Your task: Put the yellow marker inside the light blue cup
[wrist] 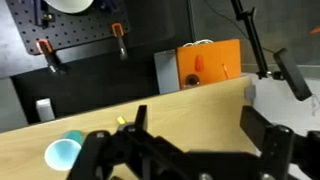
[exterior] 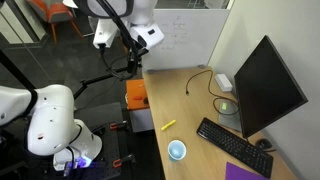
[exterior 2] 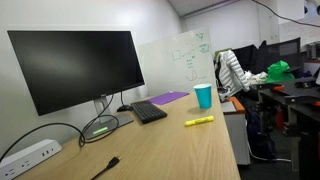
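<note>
Claw gapes empty, arm raised beside the desk, well apart from yellow marker.

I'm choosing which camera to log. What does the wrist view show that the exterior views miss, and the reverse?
Only the wrist view: the open claw up close. Only the exterior views: the monitor and keyboard. Shared: the desk, blue cup and yellow marker.

White rounded arm segments, black joints; hand matte black.
</note>
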